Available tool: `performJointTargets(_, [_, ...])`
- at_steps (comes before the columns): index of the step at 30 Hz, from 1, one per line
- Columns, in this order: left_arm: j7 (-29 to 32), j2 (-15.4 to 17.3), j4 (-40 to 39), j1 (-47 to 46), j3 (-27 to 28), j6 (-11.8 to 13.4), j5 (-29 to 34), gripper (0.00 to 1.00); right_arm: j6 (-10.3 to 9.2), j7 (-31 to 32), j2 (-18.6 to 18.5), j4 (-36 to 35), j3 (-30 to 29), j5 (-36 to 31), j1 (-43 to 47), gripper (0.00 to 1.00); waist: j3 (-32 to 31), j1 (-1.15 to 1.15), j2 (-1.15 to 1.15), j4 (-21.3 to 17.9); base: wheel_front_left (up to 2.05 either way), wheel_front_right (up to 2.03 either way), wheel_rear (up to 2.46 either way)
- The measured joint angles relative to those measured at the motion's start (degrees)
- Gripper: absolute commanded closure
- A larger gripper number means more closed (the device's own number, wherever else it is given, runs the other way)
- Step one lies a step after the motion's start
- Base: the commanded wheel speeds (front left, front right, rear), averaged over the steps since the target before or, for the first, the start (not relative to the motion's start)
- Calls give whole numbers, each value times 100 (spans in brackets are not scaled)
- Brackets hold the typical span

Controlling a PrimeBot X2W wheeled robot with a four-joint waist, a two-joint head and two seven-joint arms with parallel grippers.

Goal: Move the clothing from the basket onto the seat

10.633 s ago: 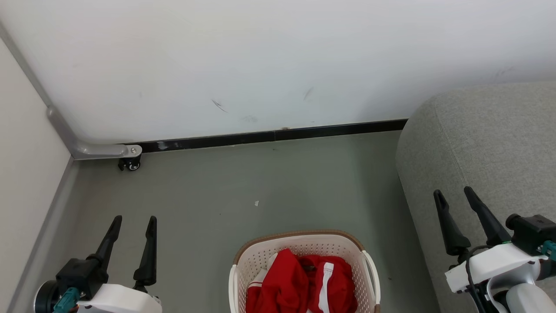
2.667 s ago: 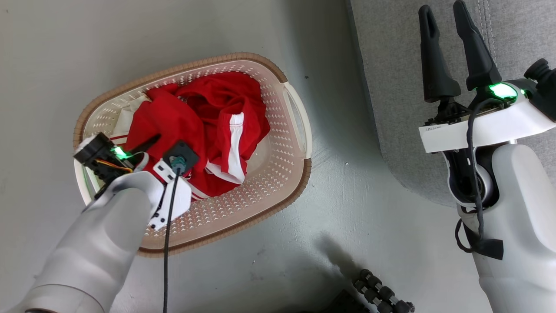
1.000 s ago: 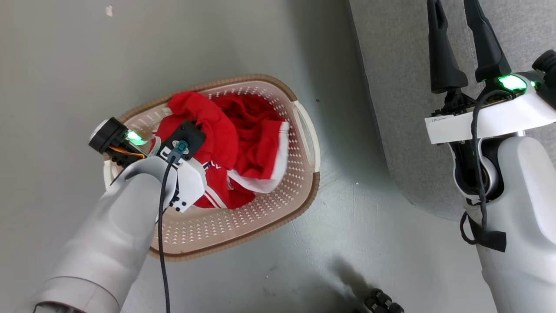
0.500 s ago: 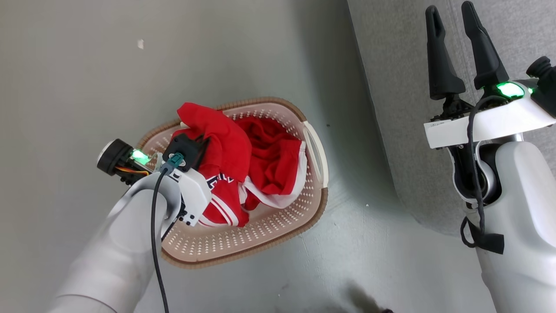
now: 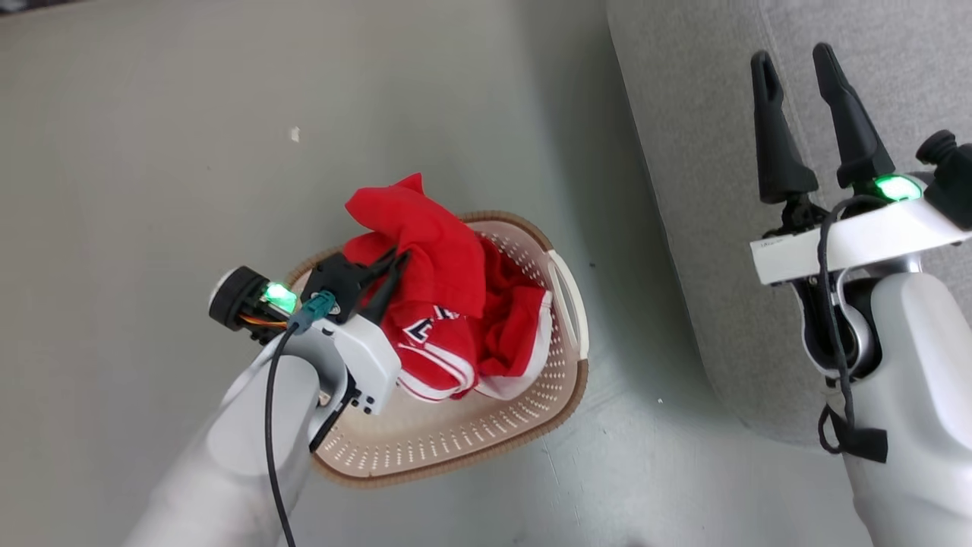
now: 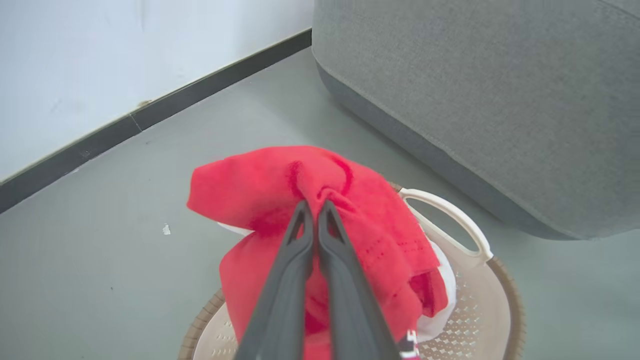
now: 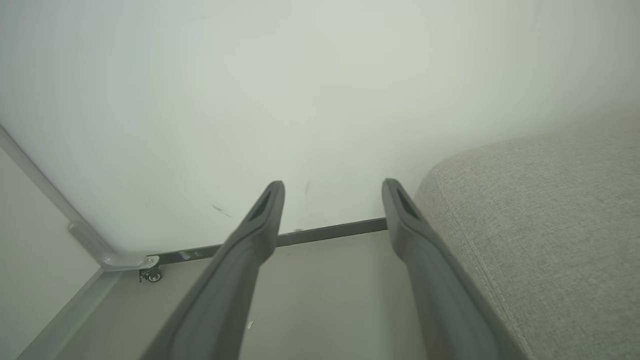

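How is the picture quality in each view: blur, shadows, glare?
Head view: sharp, soft shadow on the floor beside the seat. Left wrist view: clothing sharp, left gripper soft near the lens. Right wrist view: wall bright and washed out, right gripper blurred low down.

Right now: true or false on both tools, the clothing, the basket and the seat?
1. The left tool is shut on the clothing. True.
2. The right tool grips a garment. False: it is open and empty.
3. The clothing lies on the seat. False: it is over the basket, pinched by the left tool.
4. The basket stands on the floor beside the seat. True.
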Motion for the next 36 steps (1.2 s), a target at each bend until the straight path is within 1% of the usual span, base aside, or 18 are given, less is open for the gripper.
performJointTargets(5, [0, 0, -386, 174, -10, -46, -104, 100, 0, 0, -53, 65, -2, -22, 219, 0, -235, 0, 0, 84, 0, 0, 0])
performJointTargets(9, [-1, -1, -679, 315, 19, -49, -212, 100, 0, 0, -112, 73, 7, -27, 231, 0, -429, 0, 0, 155, 0, 0, 0])
performJointTargets(14, [-1, 0, -1049, 508, 249, -49, -546, 100, 0, 0, -156, 112, 30, -27, 427, 0, -675, 0, 0, 240, 0, 0, 0])
performJointTargets(19, [-1, -2, -1324, 646, 357, -51, -566, 100, 0, 0, -181, 222, 25, -29, 580, 0, -923, 0, 0, 320, 0, 0, 0])
performJointTargets(23, [-1, -3, -1585, 825, 490, -51, -728, 100, 0, 0, -207, 246, 55, -42, 660, 0, -1172, 0, 0, 396, 0, 0, 0])
performJointTargets(30, [-1, -2, -1831, 1029, 678, -51, -783, 100, 0, 0, -260, 293, 136, -41, 828, 0, -1511, 0, 0, 494, 0, 0, 0])
performJointTargets(32, [-1, -1, -1891, 1084, 740, -51, -808, 100, 0, 0, -290, 299, 186, -41, 914, 0, -1606, 0, 0, 520, 0, 0, 0])
performJointTargets(36, [-1, 5, -2047, 1121, 862, -49, -858, 100, 0, 0, -355, 420, 497, -19, 1074, 0, -1792, 0, 0, 570, 0, 0, 0])
